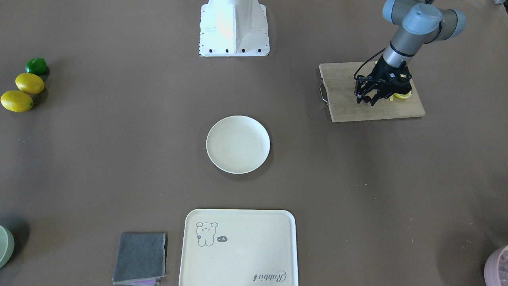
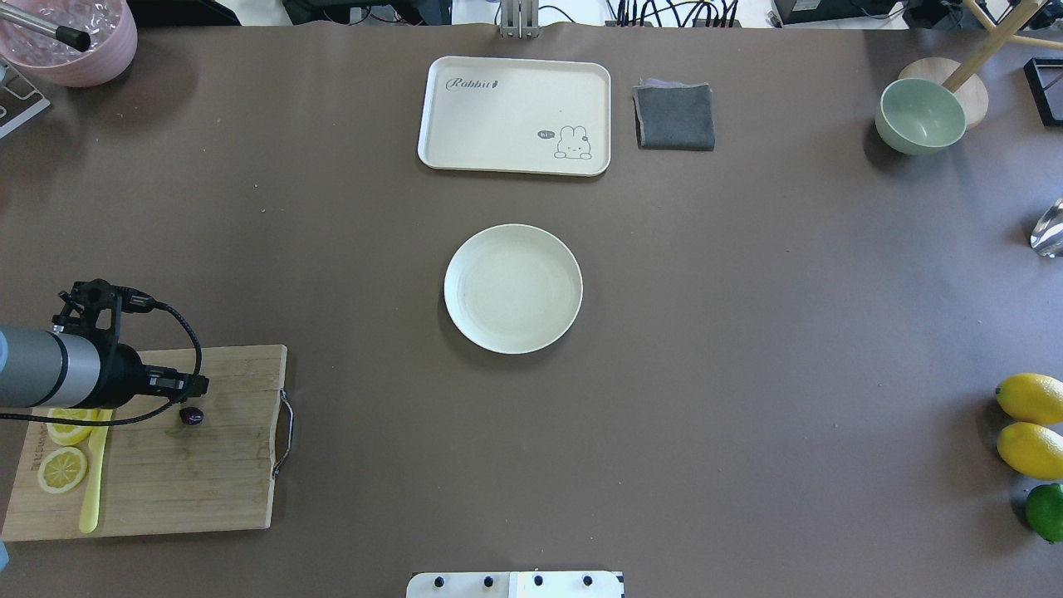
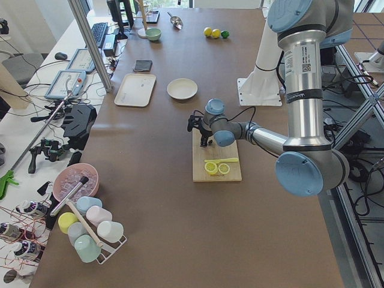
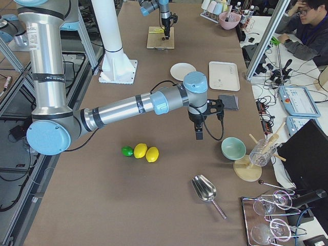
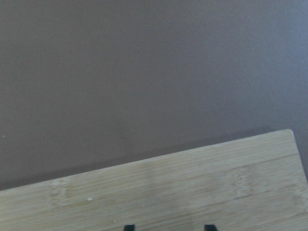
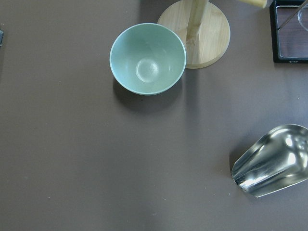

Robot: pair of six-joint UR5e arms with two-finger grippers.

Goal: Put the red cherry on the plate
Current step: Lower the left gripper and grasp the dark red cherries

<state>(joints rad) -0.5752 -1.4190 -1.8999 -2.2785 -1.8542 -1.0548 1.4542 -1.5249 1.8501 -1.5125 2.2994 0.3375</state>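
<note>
The red cherry (image 2: 191, 415) lies on a wooden cutting board (image 2: 208, 473) at the table's left near side. My left gripper (image 1: 366, 101) points down right over it. In the left wrist view its two fingertips (image 5: 129, 226) stand apart at the bottom edge, so it is open, and the cherry does not show there. The round cream plate (image 2: 513, 288) sits bare at the table's middle, well to the right of the board. My right gripper (image 4: 199, 134) hangs over the table near a pale green bowl (image 4: 233, 147); I cannot tell whether it is open or shut.
Lemon slices (image 2: 62, 469) and a yellow knife (image 2: 91, 482) share the board. A cream tray (image 2: 515, 116), a grey cloth (image 2: 674, 116) and a pink bowl (image 2: 75, 37) line the far side. Whole lemons (image 2: 1030, 399), a lime (image 2: 1045, 511) and a metal scoop (image 6: 272, 161) lie right.
</note>
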